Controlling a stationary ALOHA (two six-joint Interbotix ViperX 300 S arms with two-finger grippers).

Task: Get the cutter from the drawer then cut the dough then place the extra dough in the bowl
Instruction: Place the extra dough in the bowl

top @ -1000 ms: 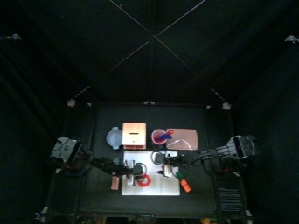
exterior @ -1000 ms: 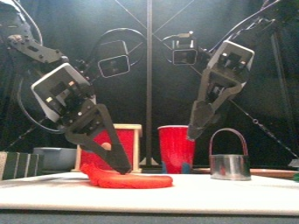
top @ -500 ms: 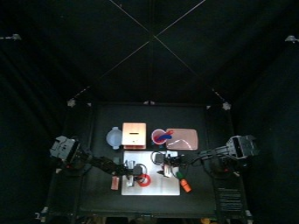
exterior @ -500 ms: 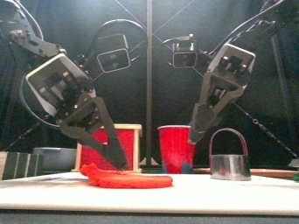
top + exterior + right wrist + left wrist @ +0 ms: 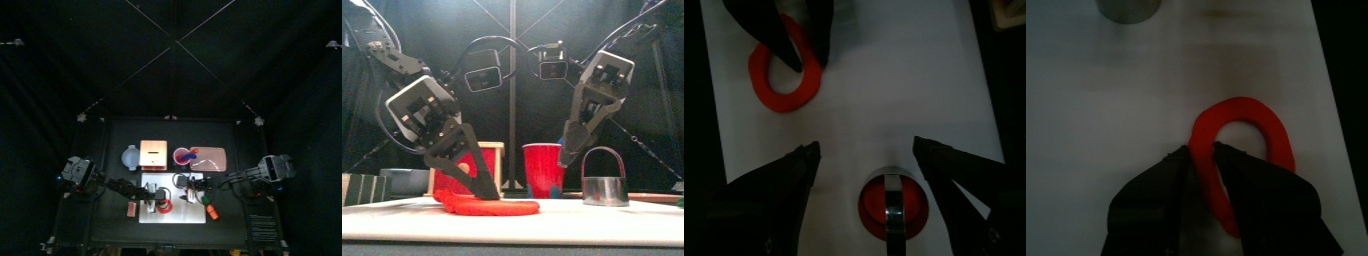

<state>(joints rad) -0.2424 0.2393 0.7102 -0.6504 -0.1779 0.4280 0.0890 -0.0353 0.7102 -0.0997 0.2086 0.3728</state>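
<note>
Where the dough ring (image 5: 1280, 150) lies: flat on the white board (image 5: 556, 228), left of the middle, red, with its left end sitting a little higher than the rest in the front view.
Left gripper (image 5: 480, 188): tilted down onto the ring's back side, near its middle in the front view; the jaws are still open around the ring's band and closing, one jaw on the hole side and one on the outer side.
Right gripper (image 5: 567, 155): hanging above the board, seen from the front between the red cup (image 5: 543, 170) and the cutter (image 5: 605, 188); its jaws are spread wide and clear of the board.
Cutter: upright on the right part of the board with its wire handle standing up, well apart from the ring.
Dough disc (image 5: 871, 205): red, lying inside the cutter's rim, under the handle.
Bowl (image 5: 402, 182): blue-grey, behind the board at the far left, just beside the wooden box (image 5: 497, 165).
Wooden box: behind the left gripper, red front toward the table's front; whether the drawer is pulled out cannot be told.
Red cup: upright behind the board, between the two grippers in the front view.
Pink tray (image 5: 218, 160): at the back, right of the box.
</note>
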